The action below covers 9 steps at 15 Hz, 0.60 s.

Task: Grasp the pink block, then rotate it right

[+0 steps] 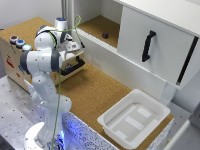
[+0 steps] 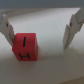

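Note:
In the wrist view the pink block (image 2: 25, 46) is a small reddish-pink cube with black marks on the face toward the camera. It rests on a pale surface. My gripper (image 2: 38, 46) is open, with one finger (image 2: 7, 31) close beside the block and the other finger (image 2: 73, 29) well apart from it. The block sits between the fingers, off centre toward the near finger. In the exterior view the arm's hand (image 1: 73, 46) hangs near the wooden box; the fingers and the block are hidden there.
A small dark purple block (image 1: 105, 35) lies on the cabinet shelf. Round white-rimmed buttons (image 1: 20, 43) sit on the wooden box, which has a black drawer handle (image 1: 74, 66). A white cabinet door with a black handle (image 1: 148, 46) stands open. A white tray (image 1: 134, 117) lies on the cork table.

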Each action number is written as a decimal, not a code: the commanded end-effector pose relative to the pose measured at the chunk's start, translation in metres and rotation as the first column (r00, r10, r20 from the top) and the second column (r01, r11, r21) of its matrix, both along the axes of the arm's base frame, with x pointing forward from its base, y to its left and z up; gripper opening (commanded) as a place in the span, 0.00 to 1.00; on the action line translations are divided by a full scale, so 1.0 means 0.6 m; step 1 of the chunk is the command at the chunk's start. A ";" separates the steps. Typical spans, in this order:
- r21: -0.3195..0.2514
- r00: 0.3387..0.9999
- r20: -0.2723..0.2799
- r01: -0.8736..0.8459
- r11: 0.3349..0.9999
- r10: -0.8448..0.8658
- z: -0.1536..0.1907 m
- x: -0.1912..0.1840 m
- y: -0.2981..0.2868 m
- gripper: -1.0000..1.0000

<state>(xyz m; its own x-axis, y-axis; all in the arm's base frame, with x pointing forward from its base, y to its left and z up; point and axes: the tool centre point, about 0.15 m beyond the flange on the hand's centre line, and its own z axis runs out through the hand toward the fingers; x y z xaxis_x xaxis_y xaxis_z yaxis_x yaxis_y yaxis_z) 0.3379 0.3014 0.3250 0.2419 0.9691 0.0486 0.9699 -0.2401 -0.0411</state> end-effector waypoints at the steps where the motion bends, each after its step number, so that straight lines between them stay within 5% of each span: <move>1: -0.040 0.998 0.063 -0.002 0.999 0.005 -0.012 -0.041 -0.019 0.00; 9: -0.006 0.995 0.099 0.033 0.999 -0.032 0.008 -0.049 -0.008 0.00</move>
